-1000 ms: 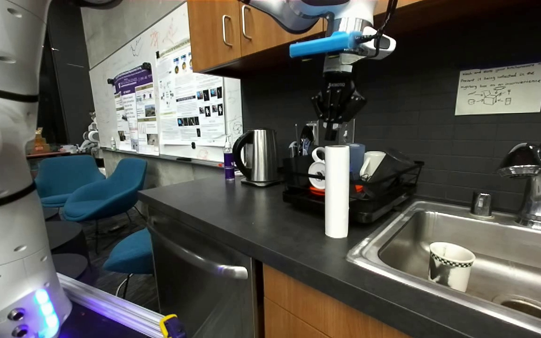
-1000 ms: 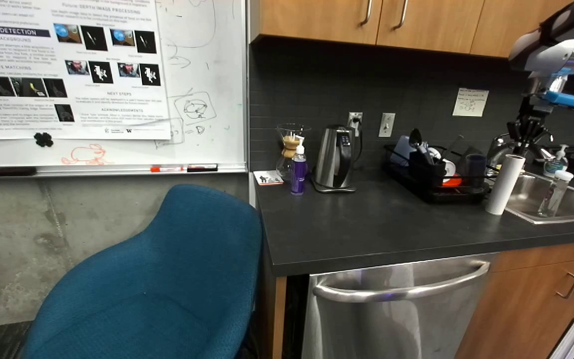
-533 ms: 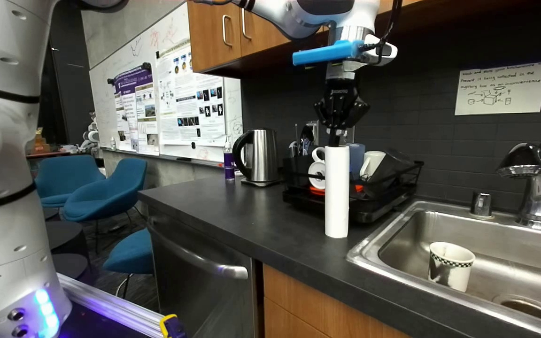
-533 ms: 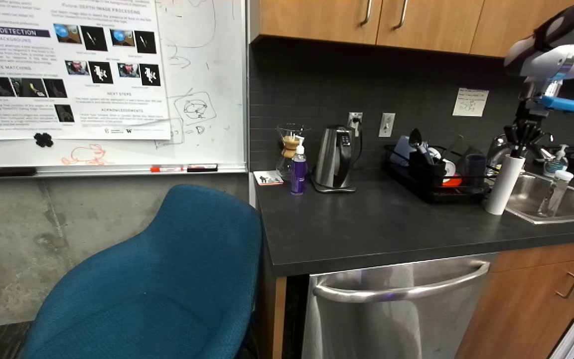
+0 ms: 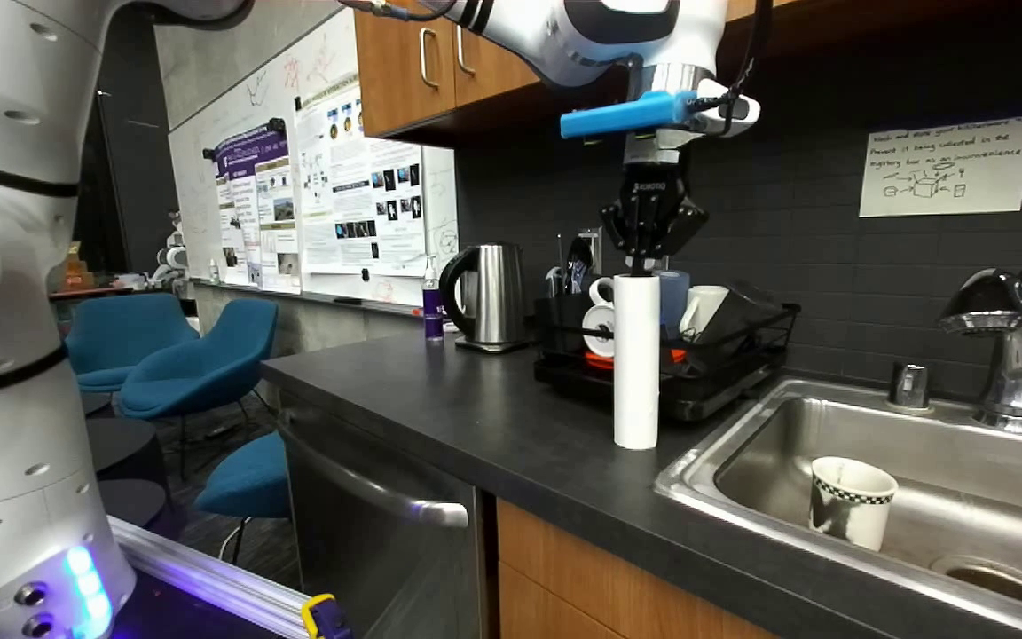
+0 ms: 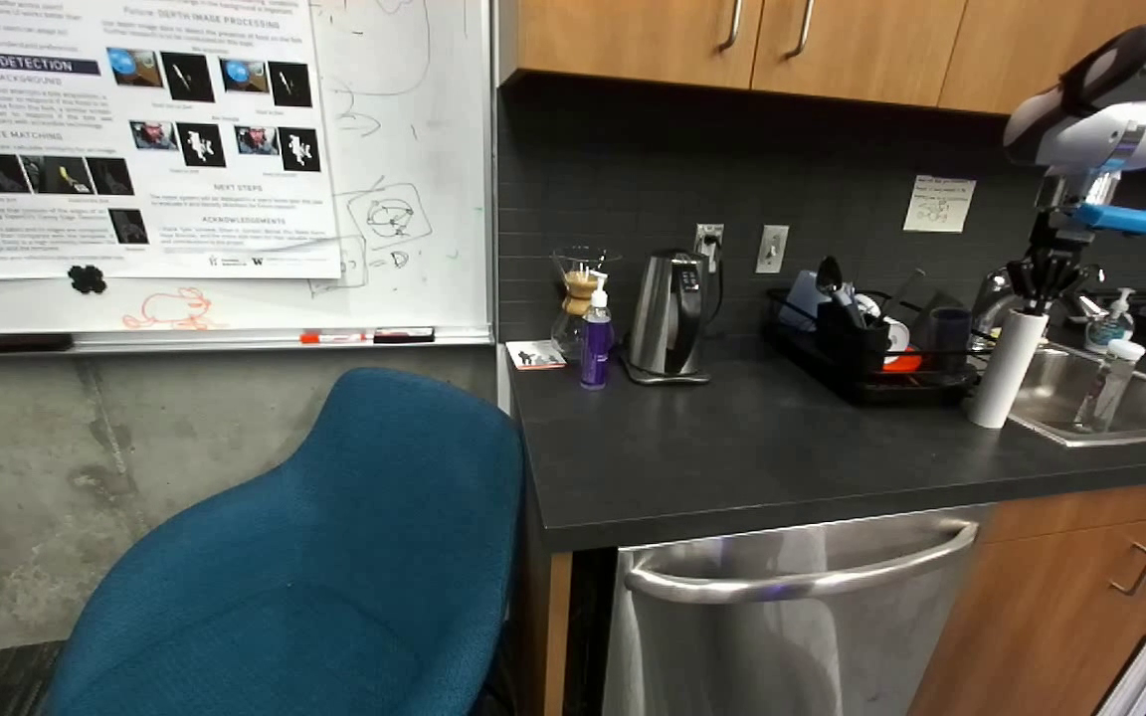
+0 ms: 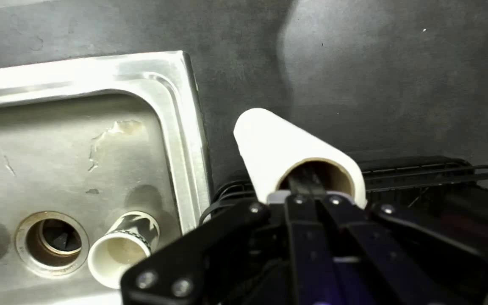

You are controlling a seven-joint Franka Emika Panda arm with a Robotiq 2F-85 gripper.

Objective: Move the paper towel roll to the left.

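We have the paper towel roll (image 5: pixel 636 364) upright on the counter (image 5: pixel 458 399), just beside a corner of the sink (image 5: pixel 697 461). It stands between the front edge and the dish rack (image 6: pixel 866 391), well apart from the end edge by the blue chair (image 6: pixel 334 557). We see the hand (image 5: pixel 642 264) directly over the roll, narrow, its 2 fingers (image 7: pixel 305 184) together. In the wrist view they reach into the roll's brown core (image 7: pixel 340 182); we cannot tell whether they touch its inner wall.

Toward the back corner at the chair end we see the black-handled steel kettle (image 5: pixel 500 297). Nearer that corner stands a purple pump bottle (image 6: pixel 596 348), and behind it a glass coffee maker (image 6: pixel 573 308). In an exterior view we find a small printed card (image 6: pixel 536 355) lying at the end edge. Below the front edge runs a steel appliance door (image 6: pixel 762 646) with a bar handle (image 6: pixel 802 585). In the sink we make out a white cup (image 5: pixel 852 510) with a checkered band, near the drain (image 7: pixel 52 244). We note white mugs (image 5: pixel 706 306) and a black utensil (image 6: pixel 829 273) in the rack. A handwritten sheet (image 5: pixel 946 169) hangs on the dark wall (image 6: pixel 613 169) above the counter's back edge.
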